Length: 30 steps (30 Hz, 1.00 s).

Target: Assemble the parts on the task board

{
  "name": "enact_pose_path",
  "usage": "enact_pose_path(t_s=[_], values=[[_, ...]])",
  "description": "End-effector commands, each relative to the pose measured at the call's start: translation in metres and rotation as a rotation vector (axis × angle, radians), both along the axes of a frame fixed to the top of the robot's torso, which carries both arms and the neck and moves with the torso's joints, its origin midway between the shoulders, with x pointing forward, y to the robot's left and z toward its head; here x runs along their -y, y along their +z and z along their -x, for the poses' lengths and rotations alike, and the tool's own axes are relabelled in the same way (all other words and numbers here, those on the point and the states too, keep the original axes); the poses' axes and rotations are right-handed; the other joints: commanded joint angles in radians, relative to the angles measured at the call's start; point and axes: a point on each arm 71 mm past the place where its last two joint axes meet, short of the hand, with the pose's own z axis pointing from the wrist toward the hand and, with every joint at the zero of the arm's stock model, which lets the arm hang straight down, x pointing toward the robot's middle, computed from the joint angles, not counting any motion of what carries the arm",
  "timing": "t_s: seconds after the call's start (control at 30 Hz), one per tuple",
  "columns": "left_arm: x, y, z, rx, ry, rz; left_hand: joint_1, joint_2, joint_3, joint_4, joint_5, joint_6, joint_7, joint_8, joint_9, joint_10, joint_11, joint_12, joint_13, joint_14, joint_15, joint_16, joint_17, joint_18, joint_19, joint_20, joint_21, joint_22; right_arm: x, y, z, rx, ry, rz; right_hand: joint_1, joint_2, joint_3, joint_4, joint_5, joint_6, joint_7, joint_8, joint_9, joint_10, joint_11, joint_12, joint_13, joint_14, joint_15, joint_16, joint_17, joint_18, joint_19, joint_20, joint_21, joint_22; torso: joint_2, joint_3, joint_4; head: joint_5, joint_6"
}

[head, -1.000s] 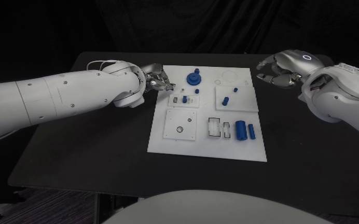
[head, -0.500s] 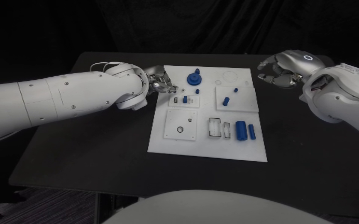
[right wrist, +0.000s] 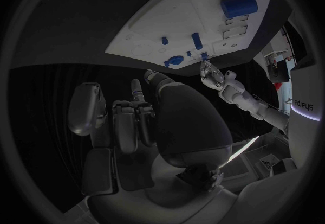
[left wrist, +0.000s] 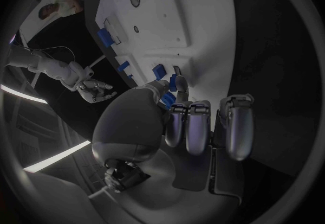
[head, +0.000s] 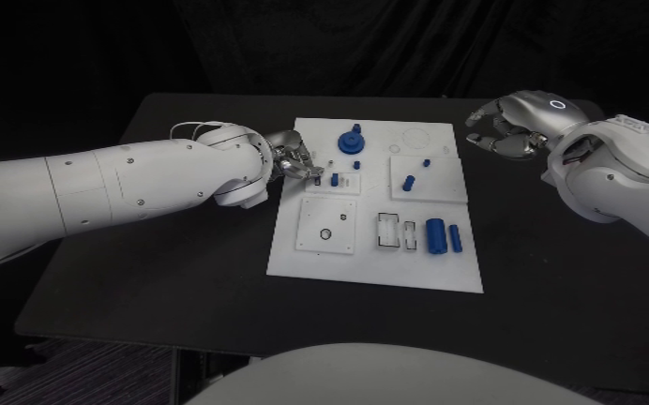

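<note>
- Left silver hand at the left edge of the white rectangular task board, fingers curled together over its upper left part; whether anything is pinched cannot be told.
- Right silver hand above the black tabletop, just off the board's upper right corner, fingers curled in, nothing visible in them.
- Small blue plastic parts lying and standing on the board.

Left hand farther over task board
</note>
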Motion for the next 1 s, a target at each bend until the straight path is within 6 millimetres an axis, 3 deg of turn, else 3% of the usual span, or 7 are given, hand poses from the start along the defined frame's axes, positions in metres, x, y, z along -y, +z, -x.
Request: enact_pose_path(t_s=[0.03,0.37,0.73,1.0], values=[[0.002,-0.003,0.002,-0.002,-0.022,-0.018,-0.009,0.002,0.002,0.007,-0.001,0.003,-0.002,0.005,0.027,0.106,0.005,-0.004,0.263,0.102,0.003,0.003,0.263,0.006,0.018,0.002,-0.003,0.191,0.001,-0.001,0.000,-0.003,-0.016,0.002,0.006,0.004,0.005,0.000,0.003,0.006,0.000,-0.005,-0.002,0.104,0.004,0.003,0.263,0.105,0.003,0.003,0.263,0.015,-0.005,-0.004,-0.004,0.159,0.001,0.0006,0.0009,-0.002,0.000],[0.001,-0.008,0.004,-0.011,-0.024,-0.021,-0.011,0.003,0.001,0.007,-0.001,0.003,-0.001,0.005,0.027,0.106,0.005,-0.004,0.263,0.102,0.004,0.003,0.263,0.006,0.017,0.003,-0.004,0.190,0.001,-0.001,0.000,-0.004,-0.016,0.003,0.006,0.004,0.005,0.000,0.003,0.006,0.000,-0.005,-0.002,0.104,0.004,0.003,0.263,0.105,0.003,0.003,0.263,0.015,-0.005,-0.004,-0.004,0.159,0.001,-0.0018,0.0020,0.001,0.000],[0.001,-0.013,0.006,-0.025,-0.028,-0.024,-0.012,0.003,0.001,0.007,-0.001,0.003,-0.002,0.006,0.027,0.106,0.005,-0.004,0.263,0.102,0.004,0.003,0.263,0.007,0.016,0.003,-0.005,0.189,0.001,-0.002,0.000,-0.005,-0.017,0.004,0.006,0.004,0.005,0.000,0.003,0.006,0.000,-0.005,-0.002,0.104,0.004,0.003,0.263,0.105,0.003,0.003,0.263,0.015,-0.005,-0.004,-0.004,0.159,0.000,0.0012,0.0025,0.000,0.000],[0.000,-0.015,0.007,-0.026,-0.029,-0.020,-0.012,0.004,0.001,0.007,-0.001,0.003,-0.002,0.006,0.027,0.106,0.005,-0.004,0.263,0.102,0.004,0.003,0.263,0.007,0.016,0.003,-0.006,0.189,0.002,-0.002,0.000,-0.006,-0.018,0.004,0.004,0.004,0.006,-0.001,0.003,0.007,0.000,-0.006,-0.004,0.104,0.004,0.003,0.263,0.105,0.004,0.003,0.263,0.016,-0.005,-0.004,-0.005,0.159,0.000,0.0009,0.0010,0.002,0.000]])
